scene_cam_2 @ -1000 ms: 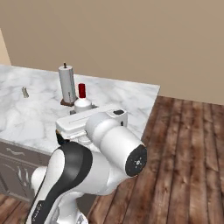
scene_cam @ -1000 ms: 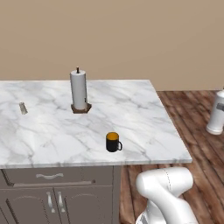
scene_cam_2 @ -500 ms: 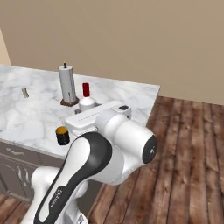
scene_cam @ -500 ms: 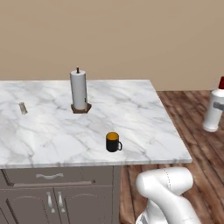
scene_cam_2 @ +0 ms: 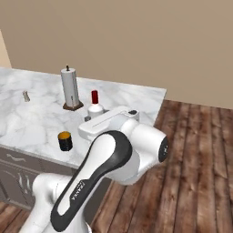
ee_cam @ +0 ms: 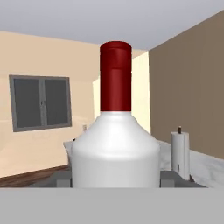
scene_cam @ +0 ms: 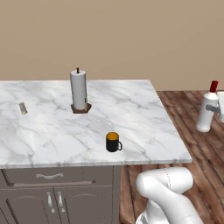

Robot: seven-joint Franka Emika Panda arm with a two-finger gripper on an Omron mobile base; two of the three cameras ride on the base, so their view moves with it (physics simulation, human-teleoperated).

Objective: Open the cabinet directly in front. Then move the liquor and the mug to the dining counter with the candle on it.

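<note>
Mug (scene_cam: 113, 142) near dining counter (scene_cam: 140, 113) front edge, paper-towel roll (scene_cam: 79, 90) behind, candle (scene_cam: 22, 108) far left.

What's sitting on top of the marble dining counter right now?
On the dining counter: the mug, the paper-towel roll and the candle. The arm hides part of its near edge from the right.

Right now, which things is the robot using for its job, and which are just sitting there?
For the job: liquor held in the hand, mug, candle, dining counter.
Just sitting there: paper-towel roll, window.
</note>
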